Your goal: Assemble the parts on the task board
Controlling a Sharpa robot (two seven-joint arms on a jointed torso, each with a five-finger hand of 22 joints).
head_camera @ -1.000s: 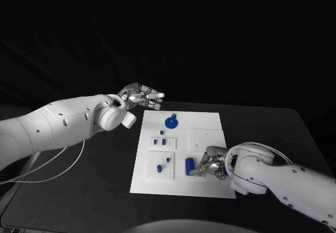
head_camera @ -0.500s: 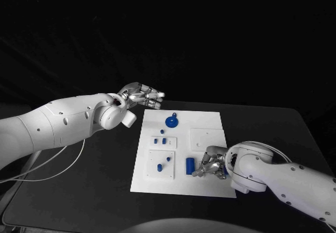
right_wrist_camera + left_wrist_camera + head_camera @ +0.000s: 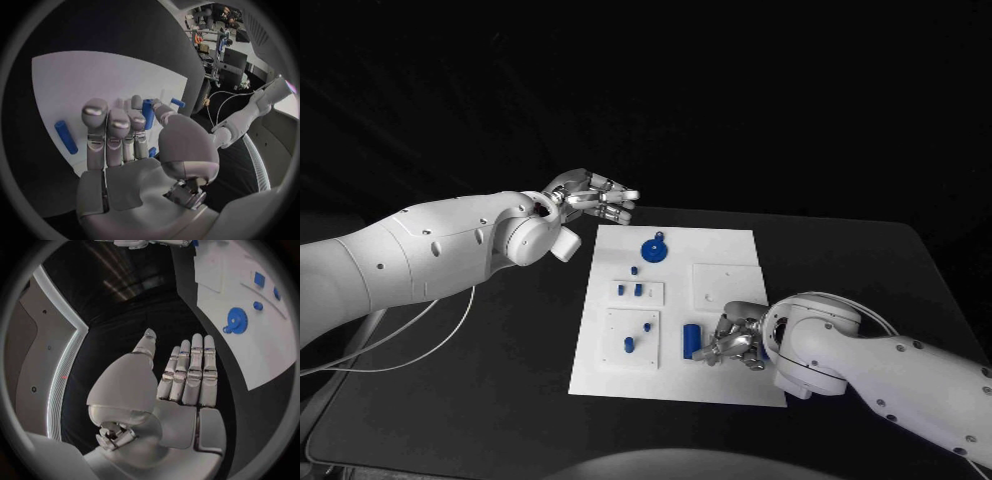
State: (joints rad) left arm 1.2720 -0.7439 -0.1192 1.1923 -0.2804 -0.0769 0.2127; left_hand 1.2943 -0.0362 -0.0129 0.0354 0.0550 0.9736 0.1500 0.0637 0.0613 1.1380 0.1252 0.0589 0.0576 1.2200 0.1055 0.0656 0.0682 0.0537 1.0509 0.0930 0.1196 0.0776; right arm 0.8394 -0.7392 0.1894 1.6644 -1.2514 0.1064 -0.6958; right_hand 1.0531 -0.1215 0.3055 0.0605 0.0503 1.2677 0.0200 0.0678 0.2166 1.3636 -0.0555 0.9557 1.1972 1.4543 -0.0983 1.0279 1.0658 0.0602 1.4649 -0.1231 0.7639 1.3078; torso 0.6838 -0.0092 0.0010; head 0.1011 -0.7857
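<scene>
The white task board [image 3: 678, 375] lies in the middle of the black table. My right hand [image 3: 737, 343] rests on its near right part, and thumb and fingers hold nothing. Just left of that hand a blue cylinder [image 3: 689, 341] lies flat on the board, also seen from the right wrist [image 3: 65, 136]. A round blue gear piece [image 3: 652, 250] sits at the board's far end, and appears in the left wrist view too [image 3: 235, 320]. My left hand [image 3: 596, 197] hovers off the board's far left corner, fingers stretched out [image 3: 187, 375], holding nothing.
Raised white blocks [image 3: 727, 285] on the board carry small blue pieces [image 3: 630, 291] [image 3: 627, 346]. A thin white cable [image 3: 416, 340] loops over the table [image 3: 488, 400] on the left, under my left arm.
</scene>
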